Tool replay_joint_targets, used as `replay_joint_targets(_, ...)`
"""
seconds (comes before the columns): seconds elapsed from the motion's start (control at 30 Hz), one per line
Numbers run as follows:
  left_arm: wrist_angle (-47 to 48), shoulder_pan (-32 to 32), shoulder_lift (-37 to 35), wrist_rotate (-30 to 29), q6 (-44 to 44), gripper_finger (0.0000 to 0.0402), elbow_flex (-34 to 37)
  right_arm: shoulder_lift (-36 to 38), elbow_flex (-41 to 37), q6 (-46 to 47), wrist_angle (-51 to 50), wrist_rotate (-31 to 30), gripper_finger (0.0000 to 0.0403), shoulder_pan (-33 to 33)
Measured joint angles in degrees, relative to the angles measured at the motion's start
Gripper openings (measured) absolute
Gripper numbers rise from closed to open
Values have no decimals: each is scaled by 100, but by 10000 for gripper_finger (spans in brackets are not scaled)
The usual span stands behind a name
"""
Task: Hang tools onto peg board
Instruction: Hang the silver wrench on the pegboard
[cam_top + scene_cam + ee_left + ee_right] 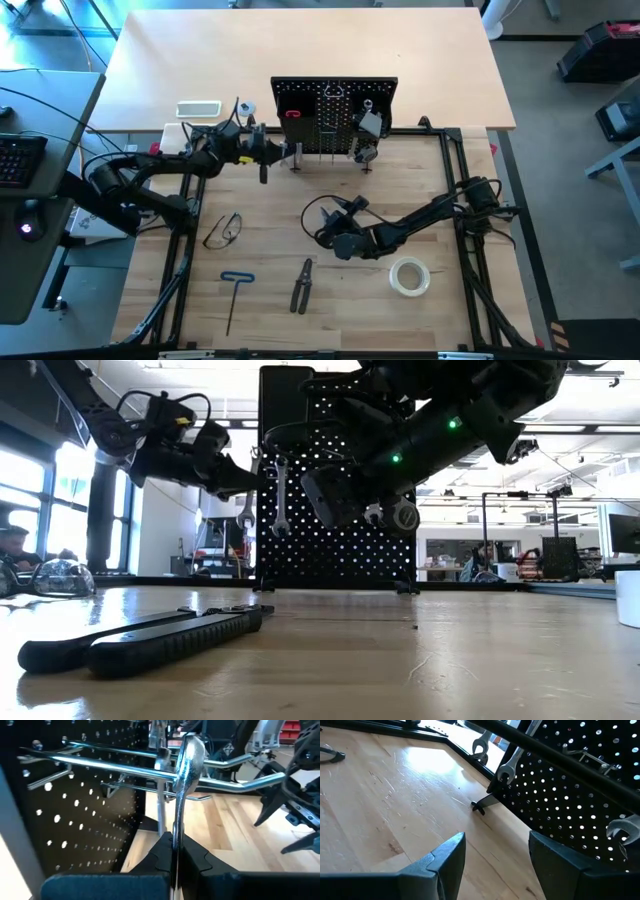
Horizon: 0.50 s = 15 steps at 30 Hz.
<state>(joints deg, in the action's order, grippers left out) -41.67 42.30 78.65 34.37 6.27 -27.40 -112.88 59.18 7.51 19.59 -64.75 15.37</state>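
Holding a silver wrench (186, 775) clenched in our left gripper (175, 857), we stand right at the hooks (100, 765) of the peg board (333, 115). If its ring misses the hook, it can fall. Our right gripper (495, 865) waits released above the table.

Peg board (334, 115) at the back, glasses (223, 231), pliers (301, 285), tape roll (409, 276) in front

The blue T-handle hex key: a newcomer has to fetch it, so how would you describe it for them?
Start from the wooden table in front of the black peg board and go to the near left corner. The blue T-handle hex key lies flat there, beside the dark-handled pliers. It alone has a blue crossbar on a thin shaft.
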Motion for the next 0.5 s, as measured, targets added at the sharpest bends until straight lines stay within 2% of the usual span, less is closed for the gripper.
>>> replay_joint_targets(0.5,-3,130,337,-61,-68,17,-9,0,0,0,124,28,211,1)
